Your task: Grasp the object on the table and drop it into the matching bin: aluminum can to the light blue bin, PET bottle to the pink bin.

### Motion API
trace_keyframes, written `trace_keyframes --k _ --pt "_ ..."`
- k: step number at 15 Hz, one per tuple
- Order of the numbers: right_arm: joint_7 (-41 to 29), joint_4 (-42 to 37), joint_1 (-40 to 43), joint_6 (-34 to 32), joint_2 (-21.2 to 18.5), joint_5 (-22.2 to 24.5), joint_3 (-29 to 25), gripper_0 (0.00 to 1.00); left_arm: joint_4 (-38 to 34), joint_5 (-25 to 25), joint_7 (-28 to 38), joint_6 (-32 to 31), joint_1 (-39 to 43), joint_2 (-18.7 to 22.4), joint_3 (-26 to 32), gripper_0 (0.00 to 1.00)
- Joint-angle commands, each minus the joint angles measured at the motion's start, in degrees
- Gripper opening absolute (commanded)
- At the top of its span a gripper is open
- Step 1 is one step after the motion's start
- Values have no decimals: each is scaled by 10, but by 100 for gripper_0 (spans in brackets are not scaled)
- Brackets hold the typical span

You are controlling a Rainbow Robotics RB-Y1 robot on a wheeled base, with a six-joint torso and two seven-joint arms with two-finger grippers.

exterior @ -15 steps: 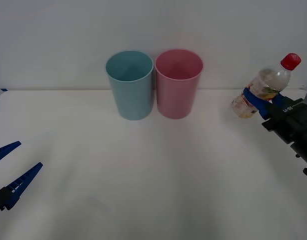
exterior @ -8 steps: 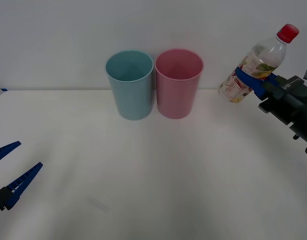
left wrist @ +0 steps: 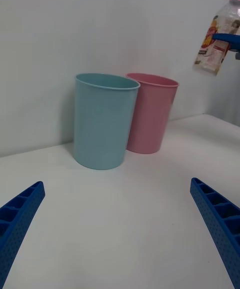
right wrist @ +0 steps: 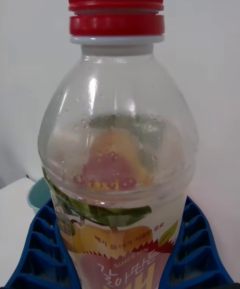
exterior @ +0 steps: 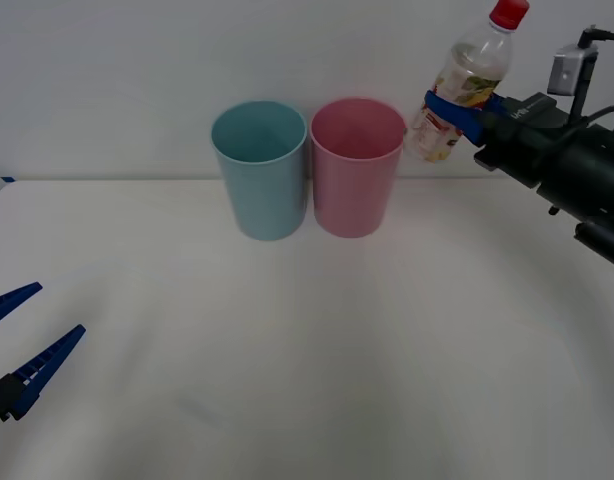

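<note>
The right gripper [exterior: 455,112] is clamping the tilted PET bottle [exterior: 463,85] in the air just right of the pink bin [exterior: 355,170], which is standing beside the light blue bin [exterior: 261,172] on the white table [exterior: 317,350], while the left gripper [exterior: 25,335] is hovering spread at the near left edge.

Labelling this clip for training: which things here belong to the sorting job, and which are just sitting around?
Job:
small clear plastic bottle with red cap
right gripper, shut on it
tall round pink plastic bin

Idle:
tall round light blue plastic bin
left gripper, open
</note>
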Motion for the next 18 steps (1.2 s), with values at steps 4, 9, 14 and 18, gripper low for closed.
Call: trace_keyframes --k 4,9,14,18 --pt "3 152 -147 -21 34 36 44 0 0 0 0 0 0 0 0 100" --pt "14 284 -249 -30 92 67 57 0 0 0 0 0 0 0 0 100" --pt "30 343 -287 -27 118 71 64 0 0 0 0 0 0 0 0 100" --pt "33 343 -287 -28 118 71 64 52 0 0 0 0 0 0 0 100"
